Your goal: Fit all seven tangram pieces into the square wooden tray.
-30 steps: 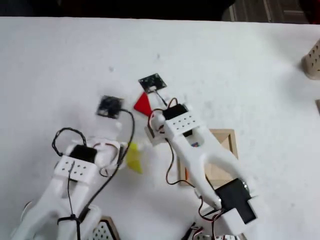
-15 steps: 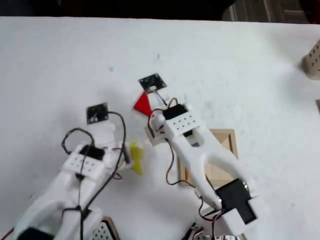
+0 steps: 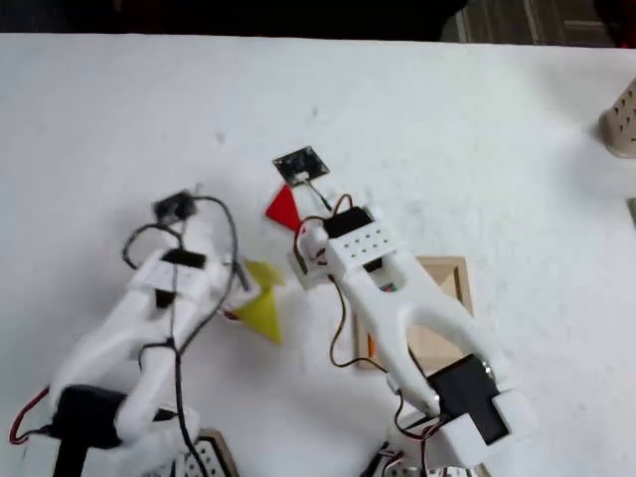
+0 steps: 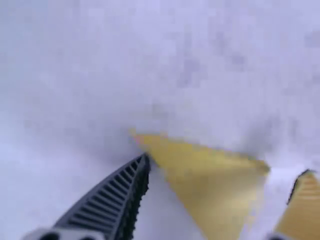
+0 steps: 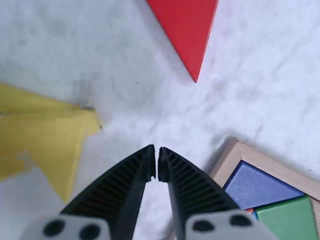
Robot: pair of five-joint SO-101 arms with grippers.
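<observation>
I'm seeing the left gripper point(image 4: 223, 167) spreading its fingers either side of the yellow triangle point(image 3: 263, 310); the right gripper point(image 5: 155, 162) is pressing its fingers together, empty, left of the tray point(image 5: 231, 150).

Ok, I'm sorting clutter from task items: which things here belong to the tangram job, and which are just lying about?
Job: yellow triangle, red triangle, wooden tray, blue piece and green piece inside it.
Lying about: wooden block, off to one side.

From my console both arms are white printed shells. The left arm point(image 3: 139, 318) trails loose black cables. The right arm point(image 3: 402, 303) has thin red and black wires, a hole-dotted plate and a black motor block. The right end effector point(image 5: 155, 162) has black ribbed fingers point(image 5: 125, 187), and the left end effector point(image 4: 222, 167) has one to match.
</observation>
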